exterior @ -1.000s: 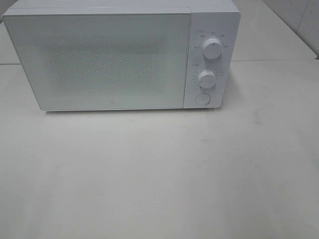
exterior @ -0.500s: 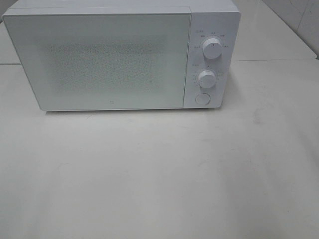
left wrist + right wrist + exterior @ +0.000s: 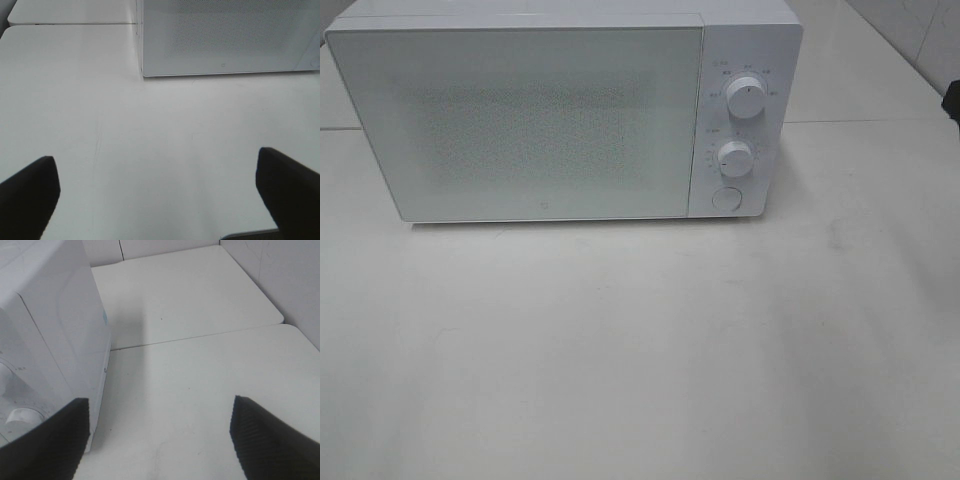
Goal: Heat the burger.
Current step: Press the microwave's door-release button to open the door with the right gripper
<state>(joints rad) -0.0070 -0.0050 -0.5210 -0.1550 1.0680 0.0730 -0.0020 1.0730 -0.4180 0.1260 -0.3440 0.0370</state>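
Note:
The burger is out of view in every frame. A white microwave (image 3: 560,110) stands at the back of the white table with its door shut; it has two dials (image 3: 745,100) and a round button (image 3: 726,198) on its right panel. It also shows in the left wrist view (image 3: 225,37) and the right wrist view (image 3: 45,340). My left gripper (image 3: 160,185) is open and empty over bare table in front of the microwave. My right gripper (image 3: 157,435) is open and empty beside the microwave's right side; a dark bit of that arm (image 3: 953,102) shows at the right edge.
The white table (image 3: 640,350) spreads in front of the microwave. A seam in the tabletop (image 3: 200,335) runs behind the right gripper. A tiled wall (image 3: 280,275) rises at the far right.
A dark part of the right arm has come into the exterior view at the right edge. The microwave has not moved.

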